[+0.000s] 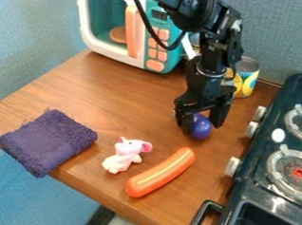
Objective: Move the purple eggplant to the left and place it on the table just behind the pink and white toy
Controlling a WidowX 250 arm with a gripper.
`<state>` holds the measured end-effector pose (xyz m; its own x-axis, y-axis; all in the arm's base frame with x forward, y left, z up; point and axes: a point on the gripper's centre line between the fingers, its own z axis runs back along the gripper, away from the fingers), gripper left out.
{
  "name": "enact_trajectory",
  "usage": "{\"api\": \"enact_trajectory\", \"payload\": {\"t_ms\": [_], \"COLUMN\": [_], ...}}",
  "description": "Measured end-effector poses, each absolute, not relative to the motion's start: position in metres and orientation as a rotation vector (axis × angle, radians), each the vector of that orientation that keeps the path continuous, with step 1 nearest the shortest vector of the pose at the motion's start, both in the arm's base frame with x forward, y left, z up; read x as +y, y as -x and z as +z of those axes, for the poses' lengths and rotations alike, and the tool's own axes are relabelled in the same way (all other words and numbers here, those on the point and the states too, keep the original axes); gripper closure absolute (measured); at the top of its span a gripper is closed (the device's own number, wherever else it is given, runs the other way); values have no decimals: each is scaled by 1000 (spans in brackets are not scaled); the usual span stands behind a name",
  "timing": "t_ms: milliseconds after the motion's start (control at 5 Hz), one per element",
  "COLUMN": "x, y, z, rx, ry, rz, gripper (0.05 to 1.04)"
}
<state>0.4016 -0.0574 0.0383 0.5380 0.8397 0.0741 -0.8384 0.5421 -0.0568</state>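
Camera view — jaws [203,127] at the blue ball [202,128] — one side hidden

Left of the black toy stove [245,205], which looks like glossy plastic with metallic burner rings, the wooden brown tabletop [126,94] has a smooth, low sheen. The folded dark-purple cloth [47,140] is rough and matt; the long orange plastic sausage [160,173] is smooth and shiny.

Cloth [48,141] left, toy animal [125,155] beside sausage [161,172], microwave [129,30] behind.
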Motion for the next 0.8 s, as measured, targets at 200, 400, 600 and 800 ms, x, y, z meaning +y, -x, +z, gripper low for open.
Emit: {"api": "enact_trajectory", "payload": {"t_ms": [200, 400, 600, 800], "x": [-52, -50, -50, -50], "y": [-407, -411, -412, -412], "z": [32, 26, 25, 25], "rx": [-87, -75, -71, -73], "ry": [6, -3, -9, -7], "rz": [1019, 1014, 1008, 986], "gripper": [82, 140, 253, 254]}}
